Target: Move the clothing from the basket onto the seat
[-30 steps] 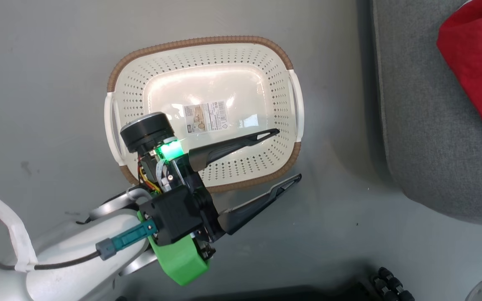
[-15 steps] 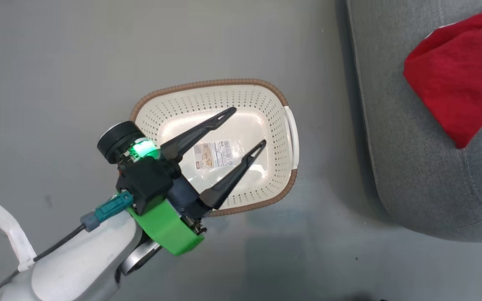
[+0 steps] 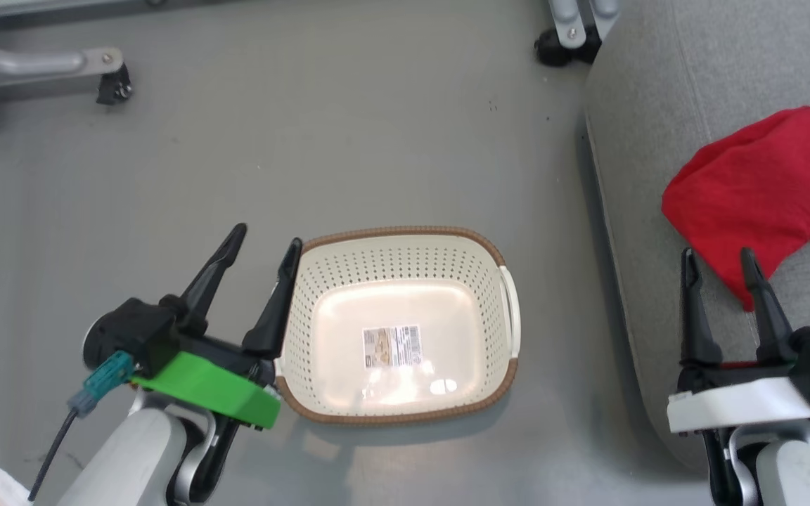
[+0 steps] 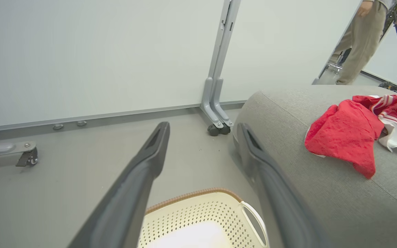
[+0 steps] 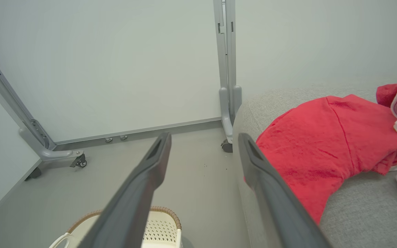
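The cream basket stands on the grey floor, with just a label on its base. Both pieces of clothing lie on the grey seat: a plain red shirt and, beyond it, a red-and-white striped garment. My left gripper is open beside the basket's left rim, nothing between its fingers. My right gripper is open over the seat's front edge, its right tip over the corner of the red shirt. The left wrist view looks past the open left gripper at the basket and the seat.
White panel walls on grey wheeled feet close off the far side of the floor. A person stands in the distance behind the seat. Bare grey floor lies between the basket and the panels.
The head camera has swung. My left gripper has drawn back from above the basket to its left side, still open. My right gripper has come into view at the seat.
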Controlling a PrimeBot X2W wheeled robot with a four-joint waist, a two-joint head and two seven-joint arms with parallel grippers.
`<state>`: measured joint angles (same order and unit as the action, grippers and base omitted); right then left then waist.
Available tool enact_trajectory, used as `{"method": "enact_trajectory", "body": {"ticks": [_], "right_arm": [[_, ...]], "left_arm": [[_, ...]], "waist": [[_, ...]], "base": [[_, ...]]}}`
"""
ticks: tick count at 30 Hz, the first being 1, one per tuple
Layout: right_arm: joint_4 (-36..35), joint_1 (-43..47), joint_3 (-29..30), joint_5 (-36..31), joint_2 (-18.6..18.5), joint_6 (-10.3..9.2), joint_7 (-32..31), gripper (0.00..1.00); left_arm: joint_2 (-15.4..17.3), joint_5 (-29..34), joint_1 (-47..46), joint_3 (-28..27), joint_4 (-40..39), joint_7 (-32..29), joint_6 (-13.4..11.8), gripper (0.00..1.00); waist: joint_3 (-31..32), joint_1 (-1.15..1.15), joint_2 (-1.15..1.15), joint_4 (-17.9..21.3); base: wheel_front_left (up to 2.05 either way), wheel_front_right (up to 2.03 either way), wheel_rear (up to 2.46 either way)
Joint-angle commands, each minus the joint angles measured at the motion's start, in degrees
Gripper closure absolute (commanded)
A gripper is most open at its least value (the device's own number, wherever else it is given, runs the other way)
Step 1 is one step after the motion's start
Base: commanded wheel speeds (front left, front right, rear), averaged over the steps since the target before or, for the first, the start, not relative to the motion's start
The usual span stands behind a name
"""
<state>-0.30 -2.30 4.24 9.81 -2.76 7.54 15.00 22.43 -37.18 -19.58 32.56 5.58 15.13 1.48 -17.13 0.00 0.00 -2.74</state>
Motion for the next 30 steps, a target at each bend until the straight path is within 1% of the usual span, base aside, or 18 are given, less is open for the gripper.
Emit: {"method": "enact_trajectory", "body": {"ticks": [1, 3, 7, 10, 13, 19, 25, 27, 30], "right_arm": [[0.2, 1.8, -0.9, -0.8, -0.2, -0.10, 0.2, 0.00], [0.3, 3.0, -1.8, -0.7, -0.2, -0.10, 0.2, 0.00], [-0.2, 5.8, -3.2, -2.0, -0.2, -0.10, 0.2, 0.00], [-1.0, 7.7, -4.0, -2.7, -0.2, -0.10, 0.2, 0.00], [-1.7, 10.3, -4.1, -2.2, -0.2, -0.10, 0.2, 0.00], [-3.1, 15.3, -3.8, -1.3, -0.2, -0.10, 0.2, 0.00], [-3.3, 17.7, -4.7, -0.4, -0.2, -0.10, 0.2, 0.00], [-3.1, 17.9, -5.0, -0.1, -0.2, -0.10, 0.2, 0.00], [-2.7, 17.8, -5.3, 0.0, -0.2, -0.10, 0.2, 0.00]], "left_arm": [[-0.8, 1.4, 2.9, -2.7, 0.3, 0.0, -0.5, 0.00], [-2.1, 2.9, 6.0, -6.9, 0.2, 0.0, -0.9, 0.00], [-4.8, 7.2, 12.2, -15.3, -1.1, 0.0, -0.5, 0.00], [-6.9, 11.2, 16.8, -20.6, -3.0, 0.0, 0.7, 0.00], [-9.0, 15.6, 21.5, -24.5, -5.3, 0.0, 2.8, 0.00], [-12.2, 21.5, 28.6, -28.1, -8.4, 0.0, 5.4, 0.00], [-14.8, 24.2, 31.8, -31.2, -9.8, 0.0, 6.0, 0.00], [-14.9, 24.4, 32.5, -30.8, -9.6, 0.0, 6.1, 0.00], [-14.1, 24.1, 32.7, -30.0, -9.0, 0.0, 6.1, 0.00]], "waist": [[7.7, 0.00, 0.00, -4.4], [9.6, 0.00, 0.00, -5.4], [12.9, 0.00, 0.00, -7.2], [15.0, 0.00, 0.00, -8.1], [17.2, 0.00, 0.00, -8.8], [20.1, 0.00, 0.00, -8.8], [21.1, 0.00, 0.00, -7.9], [21.2, 0.00, 0.00, -7.6], [21.1, 0.00, 0.00, -7.2]], "base": [[0.00, 0.00, 0.00], [0.00, 0.00, 0.00], [0.00, 0.00, 0.00], [0.00, 0.00, 0.00], [0.00, 0.00, 0.00], [0.00, 0.00, 0.00], [0.00, 0.00, 0.00], [0.00, 0.00, 0.00], [0.00, 0.00, 0.00]]}}
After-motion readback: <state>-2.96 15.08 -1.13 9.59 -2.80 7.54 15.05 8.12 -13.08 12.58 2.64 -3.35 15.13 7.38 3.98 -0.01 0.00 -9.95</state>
